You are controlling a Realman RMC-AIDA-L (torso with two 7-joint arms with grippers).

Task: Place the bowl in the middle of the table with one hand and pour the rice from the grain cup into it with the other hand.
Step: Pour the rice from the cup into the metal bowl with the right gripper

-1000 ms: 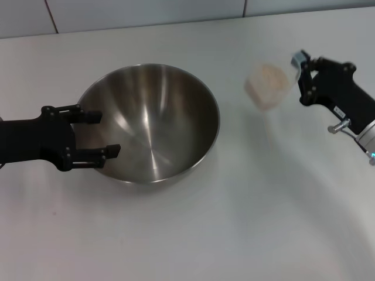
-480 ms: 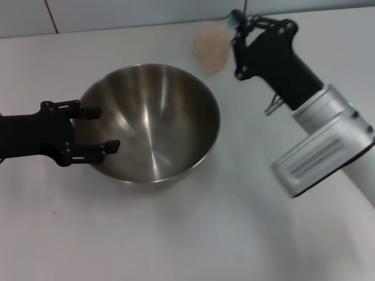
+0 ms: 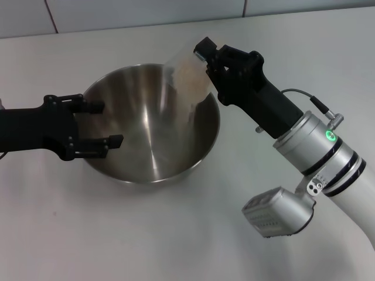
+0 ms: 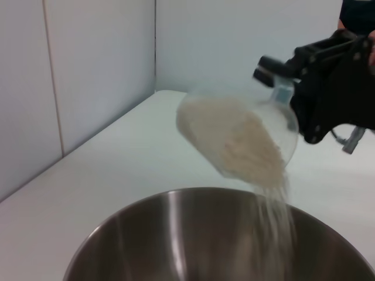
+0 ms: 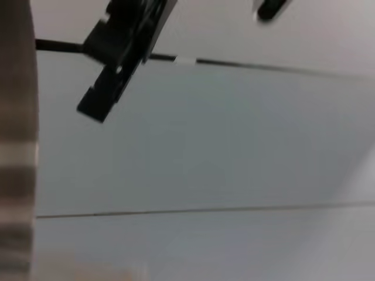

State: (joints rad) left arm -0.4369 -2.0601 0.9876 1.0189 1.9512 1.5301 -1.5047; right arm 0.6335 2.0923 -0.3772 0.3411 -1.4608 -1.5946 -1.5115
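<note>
Nearest you, the steel bowl [image 3: 153,122] sits about mid-table on the white table [image 3: 176,234]. At its left rim, your left gripper [image 3: 99,124] has its two thin fingers spread wide, both reaching over the rim; whether they touch the metal cannot be told.

Beyond the bowl's far-right rim, your right gripper [image 3: 205,55] grips the grain cup [image 3: 190,73], fingers closed on it. The cup is tipped steeply over the bowl, and the rice [image 4: 258,158] runs out in a thin stream into the bowl.

Risks, as a judgement: the stream falls close to the far-right rim, so a small drift of the cup outward could scatter grains onto the table. A faster tilt could dump the heap and bounce grains out. If your left gripper nudges the bowl, the stream could miss.
</note>
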